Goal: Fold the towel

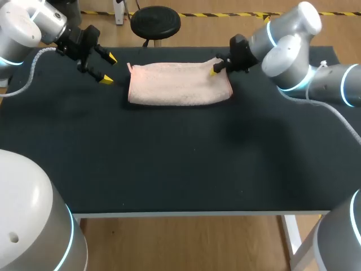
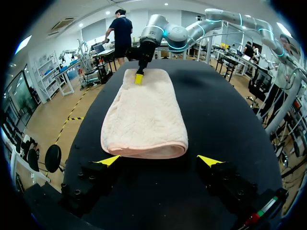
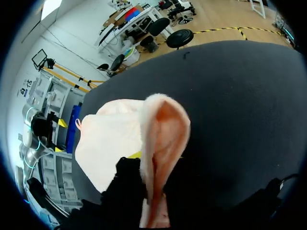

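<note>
- Head view: the towel [image 1: 179,84], pale pink and folded to a long band, lies flat on the far middle of the dark table [image 1: 180,164]. Its long axis runs from side to side.
- The left gripper [image 1: 109,69] hangs just beyond the towel's left end, clear of the cloth. Its two yellow tips stand wide apart with nothing between them.
- The right gripper [image 1: 214,69] sits on the towel's far right corner; only one yellow tip shows there.
- Left wrist view: the towel [image 2: 144,115] stretches lengthwise straight ahead of the left gripper [image 2: 159,162]. Its rounded folded edge lies just ahead of the widely spread tips without touching them.
- At the towel's far end, the right gripper [image 2: 139,78] has its yellow tips drawn together on the cloth.
- Right wrist view: a ridge of the towel [image 3: 160,129] stands upright, pinched between the fingers of the right gripper [image 3: 152,189]. The rest lies flat on the table [image 3: 240,96] beside and ahead of it.
- One yellow tip [image 3: 134,155] presses against the ridge's side; the other finger is hidden behind the cloth.
</note>
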`<state>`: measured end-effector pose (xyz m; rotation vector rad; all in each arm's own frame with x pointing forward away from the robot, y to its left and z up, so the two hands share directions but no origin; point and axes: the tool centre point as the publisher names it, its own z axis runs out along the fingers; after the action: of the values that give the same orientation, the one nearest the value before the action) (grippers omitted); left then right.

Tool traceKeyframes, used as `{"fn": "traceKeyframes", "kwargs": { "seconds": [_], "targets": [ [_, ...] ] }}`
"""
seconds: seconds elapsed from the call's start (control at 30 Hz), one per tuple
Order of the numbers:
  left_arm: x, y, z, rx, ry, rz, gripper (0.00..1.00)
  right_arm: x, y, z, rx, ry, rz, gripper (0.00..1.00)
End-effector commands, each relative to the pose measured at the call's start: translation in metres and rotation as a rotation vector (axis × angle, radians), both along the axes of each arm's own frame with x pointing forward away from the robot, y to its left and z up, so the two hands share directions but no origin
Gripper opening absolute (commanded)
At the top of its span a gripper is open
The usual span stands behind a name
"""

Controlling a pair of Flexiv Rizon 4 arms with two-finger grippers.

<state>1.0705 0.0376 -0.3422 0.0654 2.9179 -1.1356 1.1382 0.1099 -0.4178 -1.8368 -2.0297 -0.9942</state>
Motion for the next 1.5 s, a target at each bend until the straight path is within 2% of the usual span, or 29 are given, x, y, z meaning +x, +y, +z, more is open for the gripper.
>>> {"fn": "traceKeyframes", "kwargs": {
  "seconds": [0.03, 0.17, 0.33, 0.63, 0.83, 1.0, 1.23, 1.27, 1.3, 1.33, 1.5],
  "targets": [
    [0.0, 0.0, -0.001, -0.002, -0.003, 0.0, 1.0, -0.001, 0.014, 0.016, -0.069, -0.007, -0.033, 0.0],
    [0.0, 0.0, -0.001, -0.002, -0.003, 0.0, 1.0, 0.005, 0.032, 0.025, -0.105, -0.017, -0.053, 0.0],
    [0.0, 0.0, -0.001, -0.002, -0.003, 0.0, 1.0, 0.009, 0.069, 0.038, -0.144, -0.042, -0.039, 0.0],
    [0.0, 0.0, -0.001, -0.002, -0.003, 0.0, 1.0, 0.016, 0.161, 0.062, -0.224, -0.103, 0.018, 0.0],
    [0.0, 0.0, -0.001, -0.002, -0.003, 0.0, 1.0, 0.018, 0.212, 0.062, -0.259, -0.103, 0.018, 0.0],
    [0.0, 0.0, -0.001, -0.002, -0.003, 0.0, 1.0, 0.006, 0.235, 0.06, -0.284, -0.1, 0.018, 0.0],
    [0.0, 0.0, -0.001, -0.002, -0.003, 0.0, 1.0, -0.009, 0.25, 0.066, -0.285, -0.109, 0.024, 0.0],
    [0.0, 0.0, -0.001, -0.002, -0.003, 0.0, 1.0, -0.01, 0.25, 0.067, -0.288, -0.109, 0.024, 0.32],
    [0.0, 0.0, -0.001, -0.002, -0.003, 0.0, 1.0, -0.011, 0.25, 0.069, -0.287, -0.11, 0.023, 0.72],
    [0.0, 0.0, -0.001, -0.002, -0.003, 0.0, 1.0, -0.013, 0.25, 0.073, -0.278, -0.118, 0.025, 1.0],
    [0.0, 0.0, -0.001, -0.002, -0.003, 0.0, 1.0, -0.022, 0.242, 0.101, -0.245, -0.169, -0.001, 1.0]
  ]
}}
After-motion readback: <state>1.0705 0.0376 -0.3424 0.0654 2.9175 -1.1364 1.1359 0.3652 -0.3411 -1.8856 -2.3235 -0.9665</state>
